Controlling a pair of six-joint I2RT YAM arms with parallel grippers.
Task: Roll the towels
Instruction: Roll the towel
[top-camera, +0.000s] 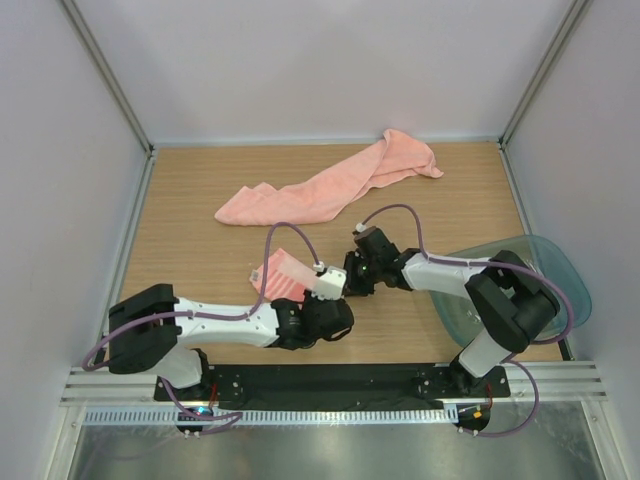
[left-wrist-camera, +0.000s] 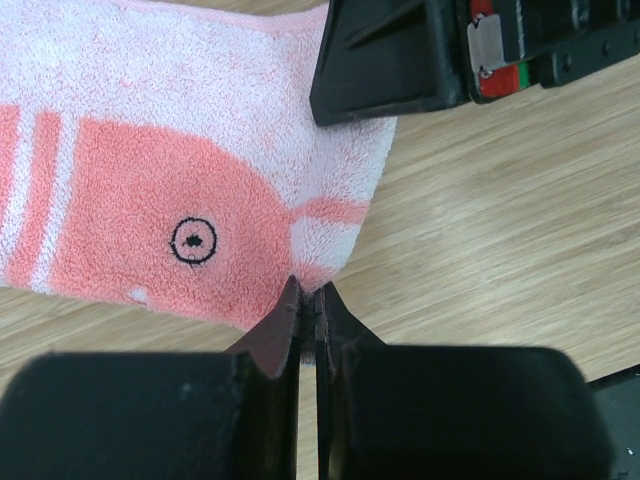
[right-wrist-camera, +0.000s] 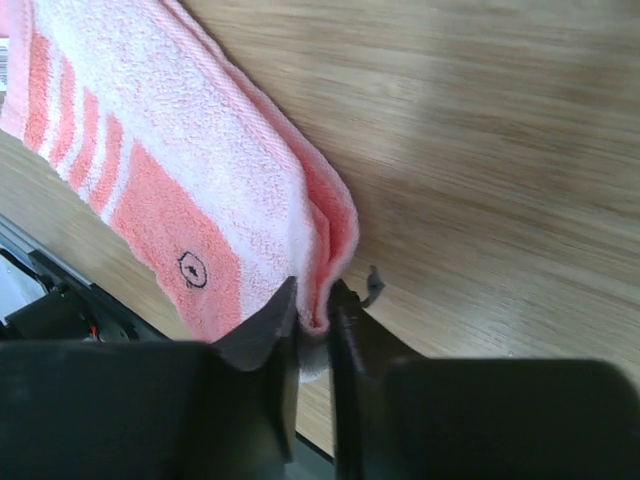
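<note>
The small striped towel is partly lifted off the wood, left of centre. My left gripper is shut on its near corner, which shows in the left wrist view with the fingertips pinching pink pile. My right gripper is shut on a folded edge of the same towel, with cloth between its tips. The right gripper's black finger shows at the top of the left wrist view. The long plain towel lies crumpled at the back, touched by neither gripper.
A translucent teal-grey tray sits at the right edge, partly under the right arm. White walls close in the table on three sides. Purple cables loop above both arms.
</note>
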